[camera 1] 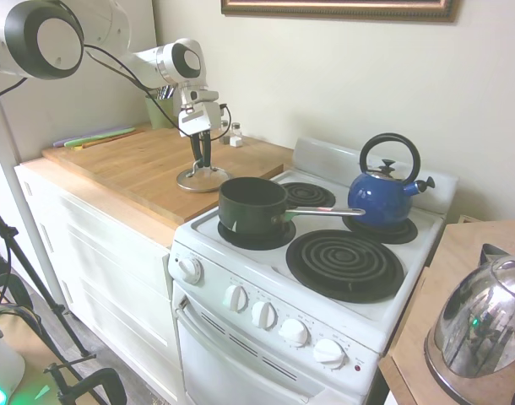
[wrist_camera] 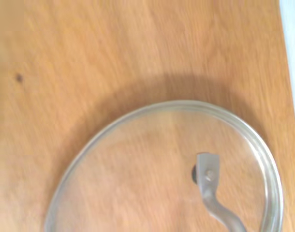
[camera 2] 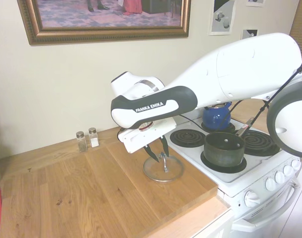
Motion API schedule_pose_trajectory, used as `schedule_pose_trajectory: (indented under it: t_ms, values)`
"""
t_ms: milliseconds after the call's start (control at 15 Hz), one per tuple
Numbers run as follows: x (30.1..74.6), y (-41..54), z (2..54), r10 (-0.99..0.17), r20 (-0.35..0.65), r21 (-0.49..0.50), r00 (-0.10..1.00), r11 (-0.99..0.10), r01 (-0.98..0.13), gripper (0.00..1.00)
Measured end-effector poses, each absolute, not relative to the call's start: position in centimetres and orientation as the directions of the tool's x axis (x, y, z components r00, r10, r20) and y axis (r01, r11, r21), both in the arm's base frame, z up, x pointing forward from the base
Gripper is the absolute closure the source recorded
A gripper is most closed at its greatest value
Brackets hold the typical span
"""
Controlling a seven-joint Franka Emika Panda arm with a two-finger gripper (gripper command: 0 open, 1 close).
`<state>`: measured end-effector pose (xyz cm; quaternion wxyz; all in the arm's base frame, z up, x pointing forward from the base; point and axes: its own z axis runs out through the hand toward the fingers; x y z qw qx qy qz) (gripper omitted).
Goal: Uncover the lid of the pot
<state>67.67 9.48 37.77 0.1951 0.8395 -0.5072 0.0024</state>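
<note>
The round glass lid with a metal rim and arched metal loop handle (camera 2: 163,168) lies flat on the light wooden desk (camera 2: 67,193), just beside the white electric stove (camera 1: 350,295), well apart from the dark green saucepan with a long straight silver handle (camera 1: 252,205) that it belongs to. The two-finger gripper (camera 2: 158,148) hangs directly above the lid's loop handle, its fingers (camera 1: 196,150) spread apart and pointing down, closed on nothing; the handle's top sits just under the gap between the tips, and the second exterior view shows no contact that I can make out. So the lid lies straight below the fingers, and any move away from it is a plain rise. In the wrist view the lid (wrist_camera: 152,169) shows with wood grain visible through the glass, and the handle's foot bolted near its middle. The saucepan stands open on the front-left coil of the stove, its long handle pointing across towards the blue whistling kettle with a black loop handle (camera 1: 384,187) on the rear burner; what can be seen of the inside is dark and looks empty. Judged from this, the uncovering is as good as done: the pot is open and the lid is set down on the desk. A shiny steel kettle (camera 1: 481,325) stands on a separate wooden surface at the far side.
</note>
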Motion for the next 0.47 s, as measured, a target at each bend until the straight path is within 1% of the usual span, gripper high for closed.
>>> schedule_pose_trajectory:
  t_ms: [133,267,467]
  values:
    - [67.7,9.5,38.6,-0.851,0.187,0.304,0.492,-0.426,-0.852,0.0]
    - [67.8,9.3,40.3,-0.855,0.207,0.25,0.475,-0.423,-0.871,0.0]
    - [66.1,9.5,42.5,-0.862,0.231,0.171,0.451,-0.42,-0.891,0.0]
